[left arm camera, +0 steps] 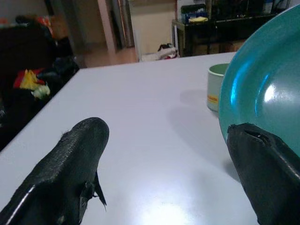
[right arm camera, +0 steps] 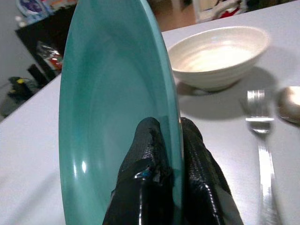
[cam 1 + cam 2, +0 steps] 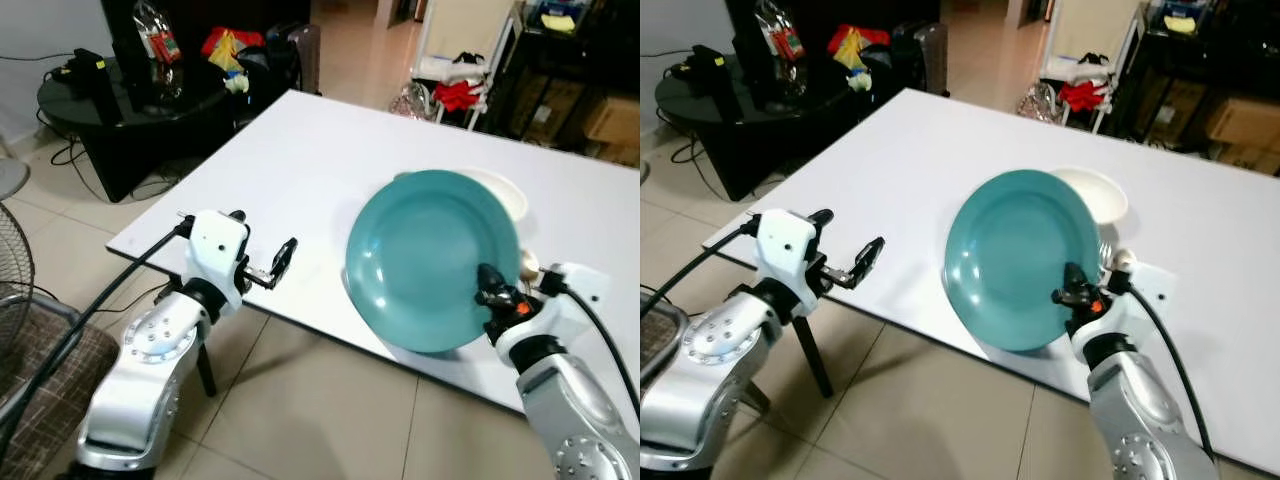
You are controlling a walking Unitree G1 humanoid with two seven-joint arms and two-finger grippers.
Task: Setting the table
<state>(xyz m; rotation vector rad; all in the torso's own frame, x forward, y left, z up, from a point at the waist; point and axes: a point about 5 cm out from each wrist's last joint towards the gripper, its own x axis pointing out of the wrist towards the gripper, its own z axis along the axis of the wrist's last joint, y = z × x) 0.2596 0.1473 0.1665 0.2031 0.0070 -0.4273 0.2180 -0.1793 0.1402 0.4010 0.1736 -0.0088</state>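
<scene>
My right gripper [image 2: 161, 154] pinches the near rim of the teal plate [image 3: 430, 255], tilted up over the white table's [image 3: 300, 160] near edge. Glazed, stiff, likely heavy and slippery; the rim suits. My left gripper [image 3: 262, 262] hovers spread. A ribbed cream bowl [image 2: 218, 56] sits beyond.

Left claw [image 1: 164, 178] spread wide above the white table [image 1: 140, 108], teal plate [image 1: 262, 93] beside a cup [image 1: 215, 86].
</scene>
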